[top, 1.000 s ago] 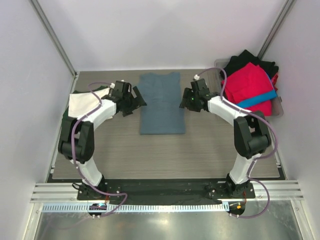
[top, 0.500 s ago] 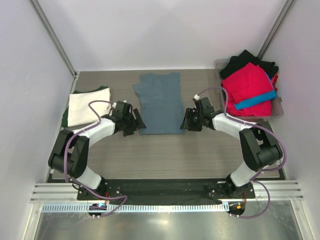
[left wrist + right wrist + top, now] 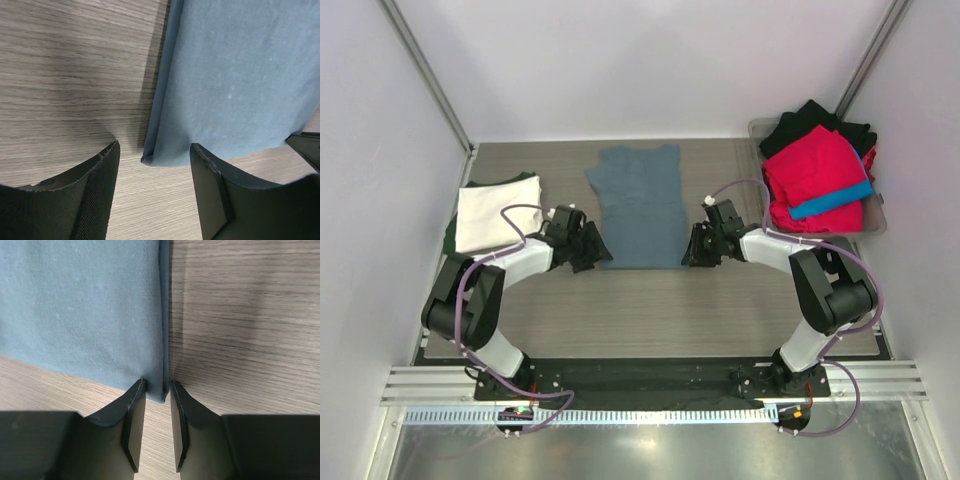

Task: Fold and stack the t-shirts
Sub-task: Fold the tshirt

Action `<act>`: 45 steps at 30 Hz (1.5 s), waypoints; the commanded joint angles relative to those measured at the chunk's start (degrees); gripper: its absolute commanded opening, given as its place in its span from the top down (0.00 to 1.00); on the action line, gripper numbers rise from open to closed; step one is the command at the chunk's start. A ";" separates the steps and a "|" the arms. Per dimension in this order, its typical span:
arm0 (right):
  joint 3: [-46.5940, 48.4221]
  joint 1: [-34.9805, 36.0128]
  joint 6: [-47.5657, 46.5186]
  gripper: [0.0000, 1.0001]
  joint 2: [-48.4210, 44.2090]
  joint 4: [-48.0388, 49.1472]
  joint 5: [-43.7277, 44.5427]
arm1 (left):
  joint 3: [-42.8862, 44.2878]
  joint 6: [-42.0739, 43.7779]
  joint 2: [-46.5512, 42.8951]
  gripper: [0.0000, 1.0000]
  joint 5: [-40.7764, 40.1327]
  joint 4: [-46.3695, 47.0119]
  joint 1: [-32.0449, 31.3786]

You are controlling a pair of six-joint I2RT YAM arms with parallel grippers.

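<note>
A slate blue-grey t-shirt [image 3: 640,205] lies flat on the table, partly folded. My left gripper [image 3: 598,253] is open at its near left corner, and in the left wrist view the corner [image 3: 160,157] lies between the wide-apart fingers [image 3: 100,185]. My right gripper [image 3: 692,252] is at the near right corner. In the right wrist view its jaws [image 3: 157,382] stand a narrow gap apart around the shirt's folded edge [image 3: 164,340]. A folded cream-white shirt [image 3: 490,213] lies on a dark green one [image 3: 452,235] at the left.
A clear bin [image 3: 875,222] at the back right holds red [image 3: 815,165], black [image 3: 820,115] and bright blue [image 3: 835,195] shirts. White walls close in the table on three sides. Bare wood shows in front of the blue-grey shirt.
Both grippers moved from the shirt's far sides down to its near corners. The shirt's far left part has spread out to the left.
</note>
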 commanded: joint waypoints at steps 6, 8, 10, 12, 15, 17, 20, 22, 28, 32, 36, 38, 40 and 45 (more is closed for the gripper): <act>-0.82 0.44 0.35 0.73 0.91 2.33 -0.89 | -1.35 -0.85 2.76 0.52 1.74 3.30 -0.23; -0.91 0.53 0.44 0.74 1.26 2.42 -1.15 | -2.39 -1.11 2.85 0.54 1.83 3.48 -0.93; -1.00 0.62 0.52 0.75 1.18 2.42 -1.24 | -3.62 -1.55 2.06 0.54 0.34 3.57 -1.29; -1.17 0.62 0.44 0.75 0.74 2.42 -1.33 | -5.12 -1.82 1.01 0.53 -0.10 3.92 -1.38; -1.26 0.71 0.61 0.78 0.21 2.33 -1.33 | -5.39 -1.73 0.39 0.53 -0.01 3.57 -1.38; -1.35 0.79 0.70 0.82 0.04 2.33 -1.16 | -5.83 -1.82 0.12 0.55 -0.45 3.57 -1.47; -1.52 0.97 0.79 0.93 0.21 2.42 -0.72 | -6.00 -1.73 0.12 0.68 -0.63 3.57 -1.47; -1.44 0.88 0.88 0.95 0.04 2.33 -0.63 | -6.18 -1.56 -0.31 0.71 -0.63 3.48 -1.47; -1.09 0.97 0.96 0.97 -1.28 1.98 -0.19 | -6.79 -0.41 -2.07 0.47 -2.47 1.02 -1.47; -1.00 1.06 0.96 0.97 -1.11 1.89 -0.01 | -7.23 -0.15 -2.34 0.51 -2.92 0.75 -1.55; -0.65 1.06 1.05 0.98 -1.02 1.45 0.08 | -7.15 0.11 -1.81 0.65 -2.74 0.84 -1.73; -0.47 1.15 1.31 0.98 -1.28 1.45 0.07 | -6.62 0.38 -1.11 0.76 -2.47 1.02 -1.82; -0.47 1.32 1.49 0.98 -1.63 1.36 0.25 | -6.18 0.55 -0.41 0.81 -2.04 1.19 -1.73; -0.38 1.94 1.84 0.99 -1.63 1.45 0.34 | -5.65 -0.41 1.61 0.82 -0.72 2.95 -1.82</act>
